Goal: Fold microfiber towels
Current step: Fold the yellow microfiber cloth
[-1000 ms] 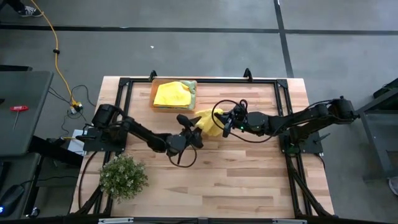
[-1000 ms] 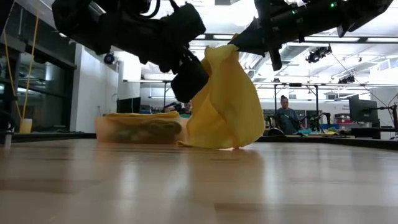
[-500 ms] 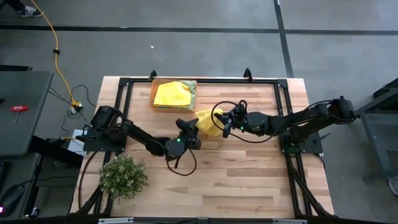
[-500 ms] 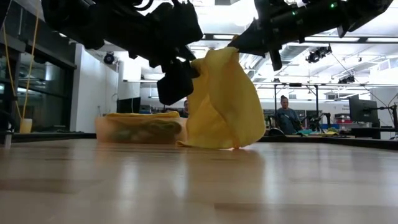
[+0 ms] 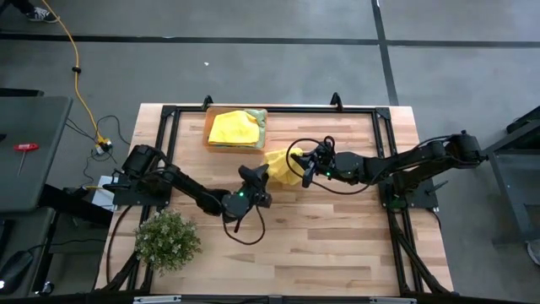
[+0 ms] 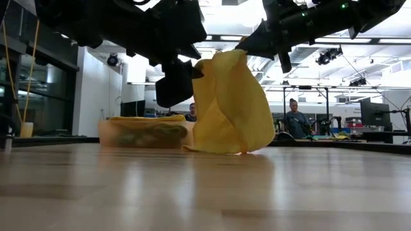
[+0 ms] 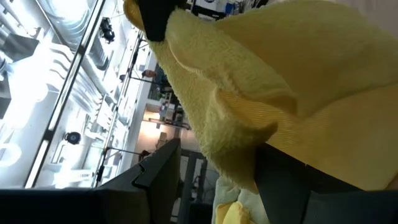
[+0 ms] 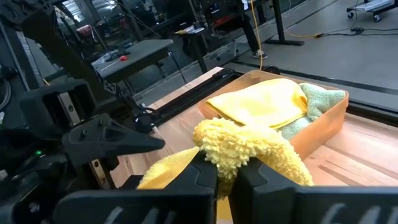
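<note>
A yellow microfiber towel (image 5: 281,165) hangs at the table's middle, with my right gripper (image 5: 305,169) shut on its top. In the low view the towel (image 6: 231,102) droops with its lower edge on the wood. My left gripper (image 5: 260,176) is open at the towel's left side. In its wrist view the gripper (image 7: 211,186) has a hanging fold of the towel (image 7: 249,118) between its fingers. Another yellow towel (image 5: 232,127) and a light green one (image 5: 257,118) lie in the orange tray (image 5: 211,145). My right gripper pinches a bunched part of the towel's top (image 8: 227,149) between its two fingers, coming nearly level from the table's right. The towel hangs slack below the fingers, its lower edge (image 6: 218,149) resting on the table. My left gripper: I cannot tell whether its fingers touch the towel.
The tray (image 8: 329,118) stands at the far side, left of centre. A bushy green plant (image 5: 166,239) sits at the near left corner. Bare wood lies toward the near and right edges. A person (image 6: 294,122) sits in the room beyond the table.
My left gripper has rolled about its own axis and drifted a little toward the table's near-left, off the towel's face to its left edge, staying open. The towel still hangs from my right gripper in the same place.
</note>
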